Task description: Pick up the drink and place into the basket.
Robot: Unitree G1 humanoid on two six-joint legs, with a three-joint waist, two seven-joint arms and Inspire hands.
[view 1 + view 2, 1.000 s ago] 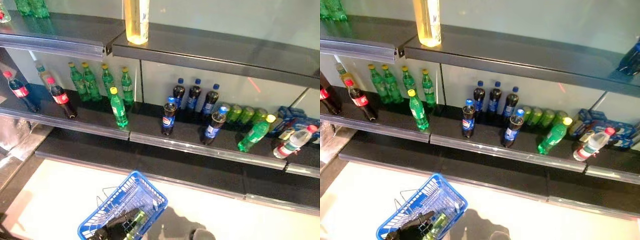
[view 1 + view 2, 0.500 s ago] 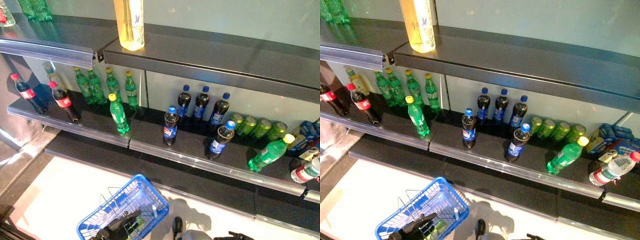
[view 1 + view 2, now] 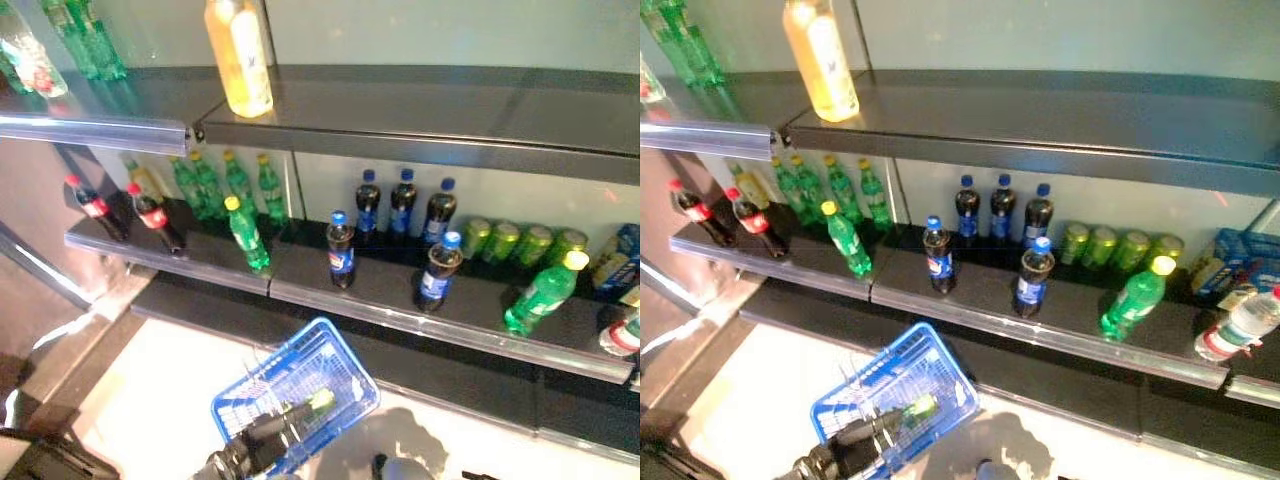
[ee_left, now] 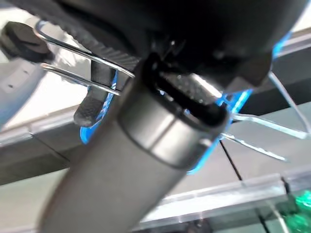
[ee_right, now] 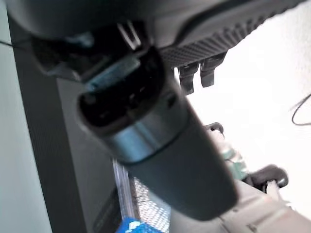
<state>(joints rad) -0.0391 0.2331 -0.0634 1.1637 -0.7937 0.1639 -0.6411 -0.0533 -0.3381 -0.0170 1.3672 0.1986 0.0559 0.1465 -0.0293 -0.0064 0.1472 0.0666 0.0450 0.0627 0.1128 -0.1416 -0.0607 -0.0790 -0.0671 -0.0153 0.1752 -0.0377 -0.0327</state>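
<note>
- A dark shelf unit (image 3: 420, 110) fills the back, with pale floor (image 3: 150, 390) in front; the whole view has swung since a second ago, so the shelves sit further right and lower, which is camera motion, not the goods moving.
- The blue basket (image 3: 300, 385) hangs over the floor at the lower middle, its far corner overlapping the bottom shelf's front edge (image 3: 430, 330) in view; it now shows higher and further right than before.
- The left hand (image 3: 262, 440) is at the basket's near rim, its fingers curled round the wire handle (image 4: 82, 80), as the left wrist view shows.
- The drink (image 3: 305, 405), a green bottle, lies inside the basket just past the left hand, as it did half a second ago.
- The right hand (image 5: 194, 73) shows only in its own wrist view, fingers short and bent, holding nothing that can be seen.
- On the middle shelf stand cola bottles (image 3: 150, 215) at the left, green bottles (image 3: 225, 185) next, dark blue-capped bottles (image 3: 400, 205) in the middle, and green cans (image 3: 520, 243) at the right.
- A tall yellow bottle (image 3: 240, 55) stands on the top shelf.
- One green bottle with a yellow cap (image 3: 543, 293) leans near the right front edge.
- Open floor lies to the left of the basket.
</note>
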